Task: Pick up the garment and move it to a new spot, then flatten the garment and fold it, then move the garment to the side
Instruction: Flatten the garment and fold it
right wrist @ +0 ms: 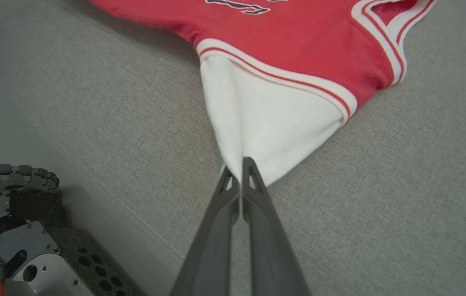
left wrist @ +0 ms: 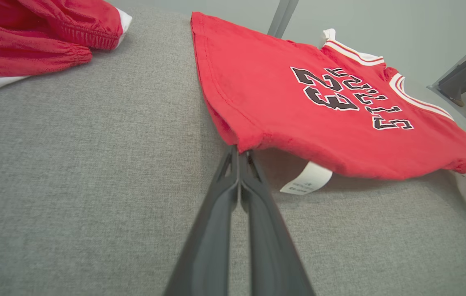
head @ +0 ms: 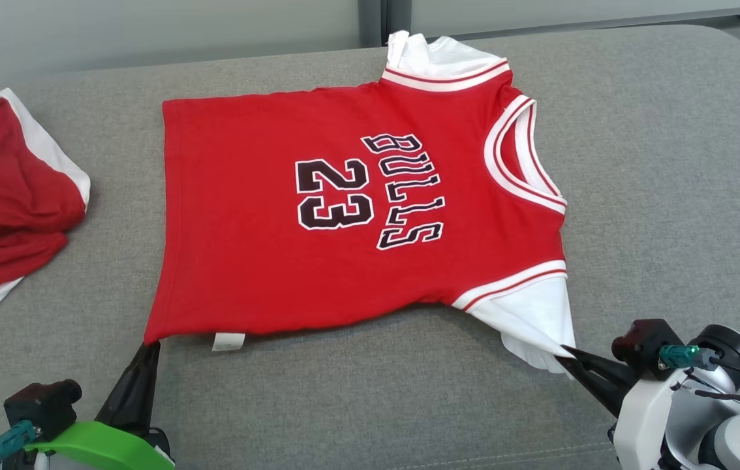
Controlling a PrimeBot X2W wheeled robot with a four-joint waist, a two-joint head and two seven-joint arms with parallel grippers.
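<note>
A red jersey with black "BULLS 23" lettering and white sleeves lies spread on the grey cushion, hem to the left and collar to the right. My left gripper is shut on the jersey's near hem corner, which is lifted slightly; a white care label hangs beside it. My right gripper is shut on the tip of the near white sleeve, pulling it to a point.
A second red and white garment lies bunched at the cushion's left end. The cushion's front seam and edge run close below my grippers, with the robot's base beyond it. A pale wall stands behind the cushion.
</note>
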